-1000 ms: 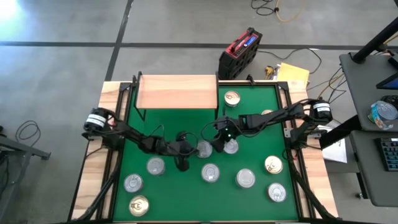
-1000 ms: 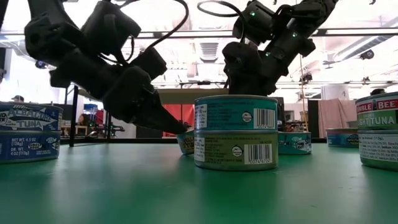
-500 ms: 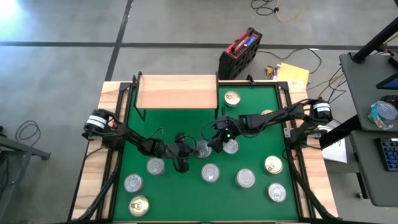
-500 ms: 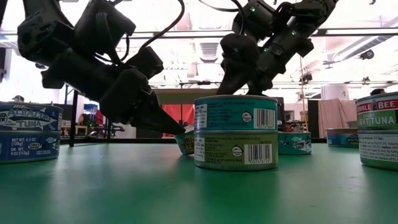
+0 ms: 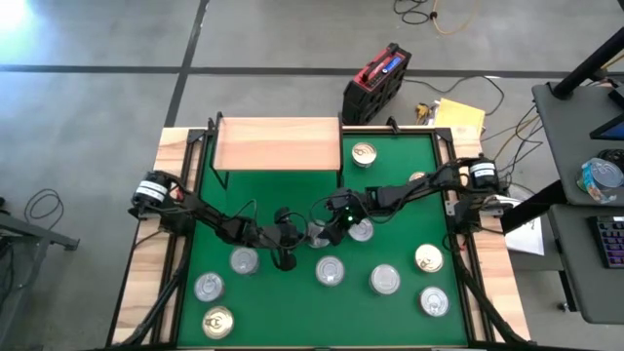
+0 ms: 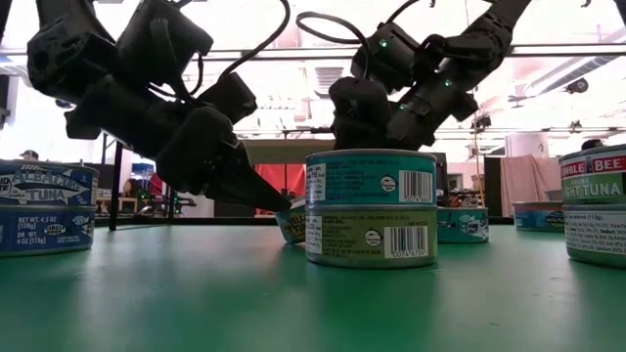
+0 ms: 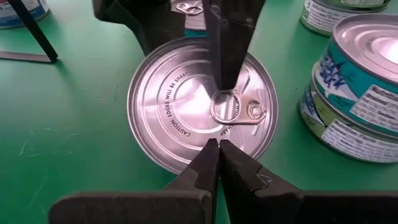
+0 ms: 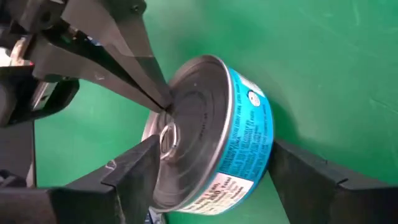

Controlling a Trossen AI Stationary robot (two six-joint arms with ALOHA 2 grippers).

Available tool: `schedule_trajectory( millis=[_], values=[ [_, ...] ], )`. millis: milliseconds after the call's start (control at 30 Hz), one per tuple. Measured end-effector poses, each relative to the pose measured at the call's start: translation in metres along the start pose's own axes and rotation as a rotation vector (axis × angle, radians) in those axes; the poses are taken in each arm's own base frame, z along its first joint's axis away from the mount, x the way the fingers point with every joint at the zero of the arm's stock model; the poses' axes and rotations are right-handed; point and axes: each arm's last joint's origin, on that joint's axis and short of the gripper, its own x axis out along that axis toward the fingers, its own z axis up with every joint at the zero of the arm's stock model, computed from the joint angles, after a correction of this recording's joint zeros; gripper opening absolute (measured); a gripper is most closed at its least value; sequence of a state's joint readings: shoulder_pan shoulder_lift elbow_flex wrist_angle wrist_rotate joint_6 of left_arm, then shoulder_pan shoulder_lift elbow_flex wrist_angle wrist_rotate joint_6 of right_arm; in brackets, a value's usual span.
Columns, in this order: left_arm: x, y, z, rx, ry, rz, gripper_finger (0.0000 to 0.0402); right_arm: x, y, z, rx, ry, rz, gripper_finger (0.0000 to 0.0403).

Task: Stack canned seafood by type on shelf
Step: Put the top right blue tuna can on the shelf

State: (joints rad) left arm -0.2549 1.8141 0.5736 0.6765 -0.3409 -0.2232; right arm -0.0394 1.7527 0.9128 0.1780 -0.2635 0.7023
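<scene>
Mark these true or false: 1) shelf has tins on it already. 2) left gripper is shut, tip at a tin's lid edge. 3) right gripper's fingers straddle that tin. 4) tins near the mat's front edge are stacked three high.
1) False. The shelf is bare; every tin is on the green mat.
2) True. The left gripper is shut, its tip at the silver-topped tin.
3) True. The right gripper stands open, one finger on each side of it.
4) False. The low view shows stacks of two.

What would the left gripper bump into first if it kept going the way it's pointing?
Probably the silver-topped tin right ahead: the shut left gripper points at its lid edge, seemingly touching, while the right gripper straddles that tin.
</scene>
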Motion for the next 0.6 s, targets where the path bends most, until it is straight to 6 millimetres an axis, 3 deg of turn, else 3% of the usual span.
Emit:
schedule_trajectory(
  millis=[167, 300, 600],
  values=[
    [0.0, 0.0, 0.0, 0.0, -0.002, -0.001, 0.0, -0.001, 0.005, 0.004, -0.054, -0.018, 0.022, 0.0217],
    [-0.001, -0.004, 0.003, 0.012, -0.047, -0.034, 0.0003, -0.002, 0.006, 0.006, -0.071, -0.023, 0.019, 0.0132],
    [-0.015, -0.01, 0.019, 0.039, -0.104, -0.068, 0.0063, -0.02, 0.013, 0.002, -0.117, 0.035, -0.02, 0.0132]
  ],
)
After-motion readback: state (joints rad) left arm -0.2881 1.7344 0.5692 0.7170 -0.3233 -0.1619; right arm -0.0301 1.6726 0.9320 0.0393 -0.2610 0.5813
